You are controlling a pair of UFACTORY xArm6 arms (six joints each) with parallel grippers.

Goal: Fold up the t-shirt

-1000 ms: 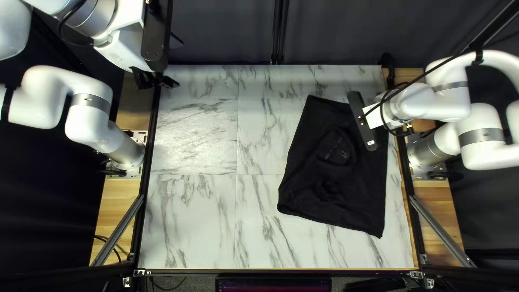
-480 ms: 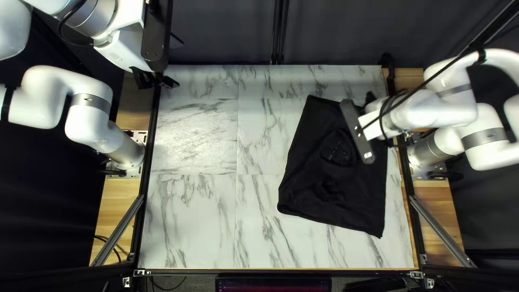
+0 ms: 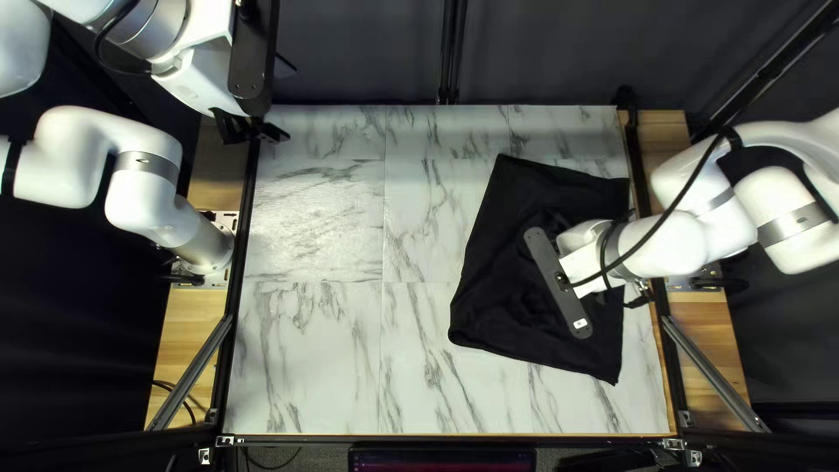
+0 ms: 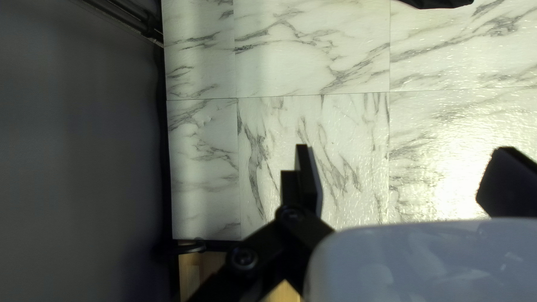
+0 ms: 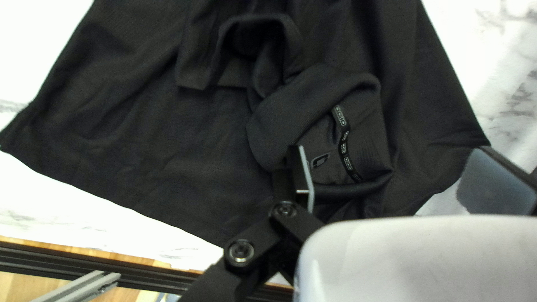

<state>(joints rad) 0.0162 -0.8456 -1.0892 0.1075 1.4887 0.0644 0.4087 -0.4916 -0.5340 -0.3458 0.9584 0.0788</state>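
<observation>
The black t-shirt [image 3: 489, 280] lies spread on the right part of the table in the top left view, its middle crumpled. Over it hangs my right gripper [image 3: 558, 281], fingertips hidden there. In the right wrist view that gripper [image 5: 400, 176] is open above the t-shirt [image 5: 140, 123]; the bunched collar [image 5: 313, 106], with a trim strip inside, lies ahead of and partly between its fingers. My left gripper [image 3: 252, 131] is at the table's far left corner, and in the left wrist view the gripper [image 4: 407, 176] stands open with nothing between its fingers.
The marble-patterned table [image 3: 315, 350] has dark rails [image 3: 240, 253] along its sides. A dark curtain [image 3: 367, 52] hangs behind the far edge. The left wrist view also shows a bit of black cloth [image 4: 436, 3] far ahead of the gripper.
My right arm has swung its gripper over the t-shirt toward the near edge and slightly left, uncovering the cloth's far right corner. The left arm and the cloth's outline are unchanged.
</observation>
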